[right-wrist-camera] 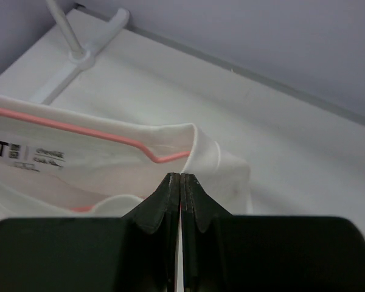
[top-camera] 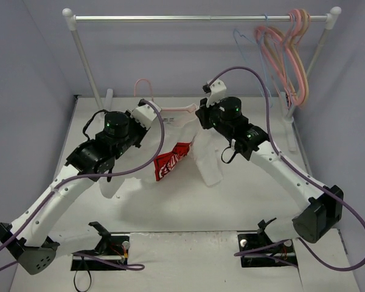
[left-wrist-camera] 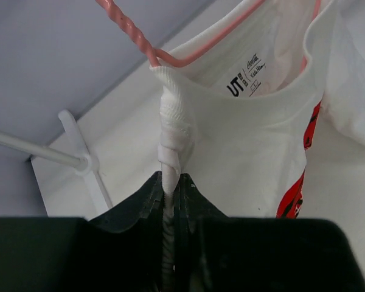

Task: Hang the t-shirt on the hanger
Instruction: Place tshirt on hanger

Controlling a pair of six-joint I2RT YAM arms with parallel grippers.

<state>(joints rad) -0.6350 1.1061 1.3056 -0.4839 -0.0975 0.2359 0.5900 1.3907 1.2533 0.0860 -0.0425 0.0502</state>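
The white t-shirt [top-camera: 191,146] with its red print [top-camera: 169,163] hangs between my two grippers above the table. The pinkish-red wire hanger [top-camera: 170,111] lies inside its neck, hook [top-camera: 142,85] sticking out at the back left. My left gripper [top-camera: 154,117] is shut on the twisted collar edge [left-wrist-camera: 170,140], next to the hanger wire [left-wrist-camera: 170,58]; the neck label [left-wrist-camera: 248,78] shows. My right gripper [top-camera: 203,117] is shut on the shirt's other shoulder [right-wrist-camera: 225,167], with the hanger's corner [right-wrist-camera: 152,157] just ahead of its fingertips [right-wrist-camera: 170,185].
A clothes rail [top-camera: 201,18] spans the back. A pale blue hanger [top-camera: 240,39] and a bunch of pink and peach hangers [top-camera: 289,52] hang at its right end. The rail's left post [top-camera: 85,58] and foot [left-wrist-camera: 79,152] stand near the shirt; the foot also shows in the right wrist view [right-wrist-camera: 79,55].
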